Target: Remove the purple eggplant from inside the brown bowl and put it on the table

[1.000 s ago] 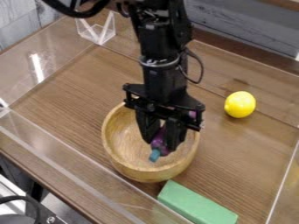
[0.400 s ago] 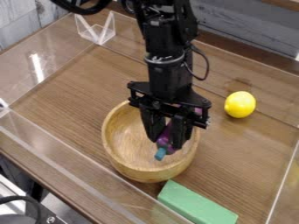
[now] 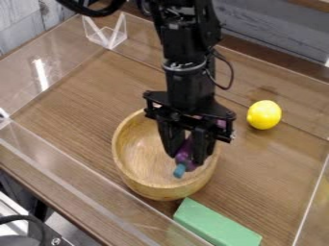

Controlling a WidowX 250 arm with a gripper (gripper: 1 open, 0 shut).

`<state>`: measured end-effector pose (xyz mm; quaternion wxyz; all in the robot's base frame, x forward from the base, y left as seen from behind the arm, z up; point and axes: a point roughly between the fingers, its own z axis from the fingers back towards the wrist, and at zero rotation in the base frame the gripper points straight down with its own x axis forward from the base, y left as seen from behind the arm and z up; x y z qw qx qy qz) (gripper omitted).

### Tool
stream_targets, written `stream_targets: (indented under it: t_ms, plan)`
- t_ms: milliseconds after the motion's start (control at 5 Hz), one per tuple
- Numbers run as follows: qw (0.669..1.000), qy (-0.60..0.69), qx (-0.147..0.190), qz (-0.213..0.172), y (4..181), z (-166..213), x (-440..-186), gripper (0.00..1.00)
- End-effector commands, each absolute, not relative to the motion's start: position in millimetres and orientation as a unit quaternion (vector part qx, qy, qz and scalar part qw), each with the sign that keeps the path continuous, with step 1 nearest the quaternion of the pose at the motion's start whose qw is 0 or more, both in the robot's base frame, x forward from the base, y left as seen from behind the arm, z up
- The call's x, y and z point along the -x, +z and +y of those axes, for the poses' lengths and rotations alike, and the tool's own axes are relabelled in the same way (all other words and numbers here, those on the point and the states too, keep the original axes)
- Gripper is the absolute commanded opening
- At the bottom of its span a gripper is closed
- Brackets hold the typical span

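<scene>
The purple eggplant (image 3: 186, 159) hangs stem end down between the black fingers (image 3: 174, 144), which are clenched on it inside the brown bowl (image 3: 135, 163), over the bowl's right half; whether its tip touches the bowl floor cannot be told. The bowl sits near the front edge of the tabletop (image 3: 90, 86). A green block (image 3: 216, 225) lies just beside the bowl toward the front right corner. A yellow lemon (image 3: 264, 114) rests well apart by the right edge.
</scene>
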<state>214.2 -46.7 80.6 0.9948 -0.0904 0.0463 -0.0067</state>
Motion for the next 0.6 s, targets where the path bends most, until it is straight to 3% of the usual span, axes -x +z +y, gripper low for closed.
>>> stream_targets:
  t_ms: [0, 400]
  plan:
    - [0.995, -0.008, 0.096, 0.016, 93.9, -52.5, -226.1, 0.0]
    - [0.995, -0.005, 0.1, 0.014, 98.2, -52.3, -229.7, 0.0]
